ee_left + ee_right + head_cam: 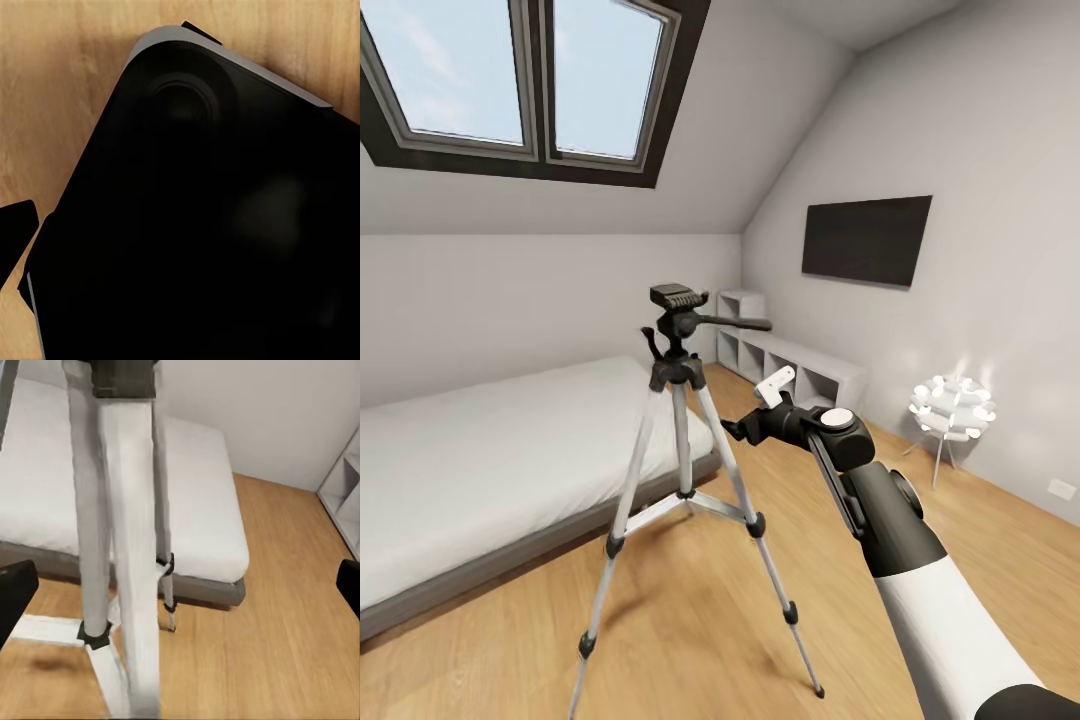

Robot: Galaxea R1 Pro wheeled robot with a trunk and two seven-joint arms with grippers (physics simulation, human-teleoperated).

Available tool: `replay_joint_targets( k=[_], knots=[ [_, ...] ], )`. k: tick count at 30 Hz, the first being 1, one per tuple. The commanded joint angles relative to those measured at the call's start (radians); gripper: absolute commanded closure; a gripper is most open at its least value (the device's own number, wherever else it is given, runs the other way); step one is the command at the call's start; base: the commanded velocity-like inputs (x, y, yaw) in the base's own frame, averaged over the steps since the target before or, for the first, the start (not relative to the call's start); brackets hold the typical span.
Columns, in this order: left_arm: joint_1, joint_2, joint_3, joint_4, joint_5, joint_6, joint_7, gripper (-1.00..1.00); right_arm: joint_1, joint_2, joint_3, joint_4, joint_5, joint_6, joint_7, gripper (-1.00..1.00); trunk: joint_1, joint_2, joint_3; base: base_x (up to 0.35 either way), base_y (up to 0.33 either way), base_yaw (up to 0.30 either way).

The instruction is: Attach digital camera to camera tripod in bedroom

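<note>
The camera tripod (678,440) stands on the wood floor in front of the bed, with silver-white legs and a dark pan head (678,318) whose long handle points right. Its top plate looks bare. The digital camera is out of view. My right gripper (745,425) reaches in from the right, close to the tripod's right leg just below the head. In the right wrist view the right gripper (180,589) is open, its dark fingertips (15,592) at the picture's edges and the tripod legs (124,547) close ahead. One left fingertip (15,234) shows over the floor beside a dark robot body.
A low grey bed (480,470) with a white mattress lies left of the tripod. White cube shelves (790,365) line the far wall under a dark wall screen (865,240). A lit white petal-shaped floor lamp (952,405) stands at the right. A double skylight (530,75) is overhead.
</note>
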Motion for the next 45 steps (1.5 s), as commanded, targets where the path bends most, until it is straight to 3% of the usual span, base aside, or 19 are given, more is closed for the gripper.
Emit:
replay_joint_targets(
  k=[1, 21, 26, 42, 45],
  knots=[
    [0.0, 0.0, 0.004, -0.001, -0.002, -0.002, 0.003, -1.0, -0.001, 0.0, 0.0, -0.001, 0.011, 0.003, 0.008, -1.0, 0.0, -0.001, -0.001, 0.0, 0.0, 0.0],
    [0.0, 0.0, 0.005, -0.001, -0.002, -0.002, 0.003, -1.0, -0.001, -0.001, -0.004, -0.002, 0.011, -0.001, 0.002, -1.0, 0.0, -0.001, -0.001, 0.0, 0.0, 0.0],
    [0.0, 0.0, 0.004, -0.001, -0.002, -0.002, 0.003, -1.0, -0.001, -0.014, -0.007, -0.002, 0.012, 0.0, 0.001, -1.0, 0.0, -0.001, -0.001, 0.0, 0.0, 0.0],
    [0.0, 0.0, 0.003, -0.001, -0.001, -0.002, 0.003, -1.0, -0.001, -0.164, -0.013, -0.013, 0.011, 0.005, -0.005, -1.0, 0.0, -0.001, -0.001, 0.0, 0.0, 0.0],
    [0.0, 0.001, 0.003, -0.001, -0.001, -0.002, 0.003, -1.0, -0.009, -0.231, -0.042, -0.007, 0.008, 0.009, -0.005, -1.0, 0.0, -0.001, -0.001, 0.0, 0.0, 0.0]
  ],
)
